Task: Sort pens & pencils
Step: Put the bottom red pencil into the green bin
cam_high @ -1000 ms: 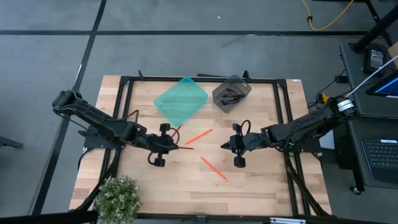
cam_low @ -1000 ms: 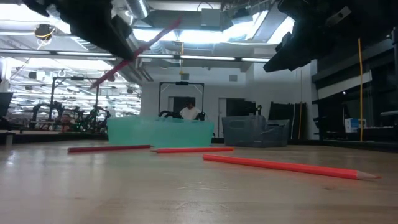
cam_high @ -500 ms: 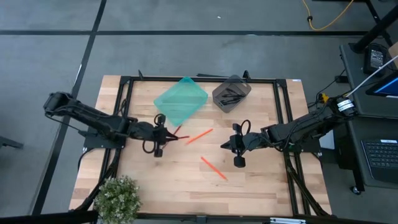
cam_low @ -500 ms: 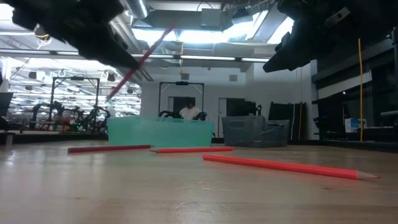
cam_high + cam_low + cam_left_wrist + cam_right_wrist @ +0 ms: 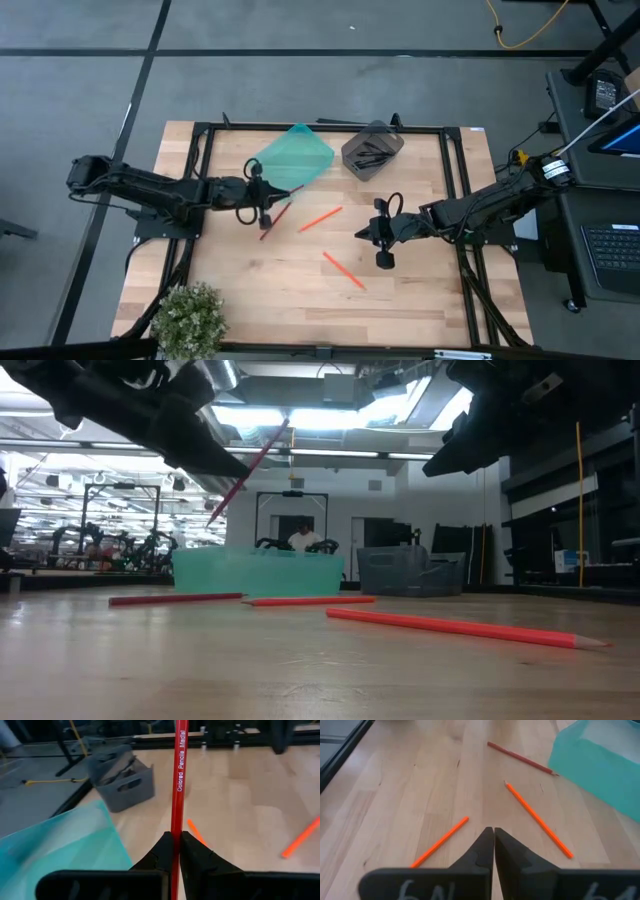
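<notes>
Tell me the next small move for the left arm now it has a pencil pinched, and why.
Probably carry it the short way over the teal bin and let go. The left gripper is shut on a red pencil, held above the table just beside that bin. The grey bin already holds black pens, so teal looks like the pencils' place. The right gripper waits shut over the table.

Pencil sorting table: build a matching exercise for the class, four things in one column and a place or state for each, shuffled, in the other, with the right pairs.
Things:
1. red pencil
2. teal bin
3. grey bin
4. right gripper

States:
a. holds black pens
b. shut, holding nothing
c. clamped in the left gripper
d. nearest the left gripper

Pairs: 1-c, 2-d, 3-a, 4-b
</notes>
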`<state>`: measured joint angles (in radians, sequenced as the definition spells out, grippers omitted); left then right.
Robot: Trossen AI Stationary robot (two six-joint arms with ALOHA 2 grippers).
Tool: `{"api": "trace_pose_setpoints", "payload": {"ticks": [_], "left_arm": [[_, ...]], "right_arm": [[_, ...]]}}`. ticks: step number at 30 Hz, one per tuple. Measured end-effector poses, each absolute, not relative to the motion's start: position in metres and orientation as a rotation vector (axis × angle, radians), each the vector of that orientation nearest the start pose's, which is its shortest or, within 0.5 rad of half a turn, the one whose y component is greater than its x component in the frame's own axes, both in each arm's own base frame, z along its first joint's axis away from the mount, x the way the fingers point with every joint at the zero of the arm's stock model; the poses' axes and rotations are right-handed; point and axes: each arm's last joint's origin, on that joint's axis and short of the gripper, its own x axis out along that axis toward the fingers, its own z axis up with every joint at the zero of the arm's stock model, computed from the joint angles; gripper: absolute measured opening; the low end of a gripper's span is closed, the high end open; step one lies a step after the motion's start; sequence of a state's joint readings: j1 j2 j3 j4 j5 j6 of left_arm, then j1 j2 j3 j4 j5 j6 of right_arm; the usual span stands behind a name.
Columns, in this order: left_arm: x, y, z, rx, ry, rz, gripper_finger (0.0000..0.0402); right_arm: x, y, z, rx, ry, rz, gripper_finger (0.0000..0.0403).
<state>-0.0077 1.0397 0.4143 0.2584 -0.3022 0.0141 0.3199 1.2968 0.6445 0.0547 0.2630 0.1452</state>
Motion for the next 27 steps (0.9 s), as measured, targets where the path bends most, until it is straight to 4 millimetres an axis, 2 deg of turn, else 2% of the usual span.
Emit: {"api": "trace_pose_setpoints", "payload": {"ticks": [7,27], "left_arm": [[0.209,0.017,0.203,0.087,0.365,0.344,0.0014],[0.204,0.041,0.204,0.106,0.365,0.64,0.0014]], "right_arm": [[0.247,0.074,0.202,-0.035,0.588,0.012,0.0017],[0.247,0.074,0.201,-0.036,0.59,0.012,0.0017]]}}
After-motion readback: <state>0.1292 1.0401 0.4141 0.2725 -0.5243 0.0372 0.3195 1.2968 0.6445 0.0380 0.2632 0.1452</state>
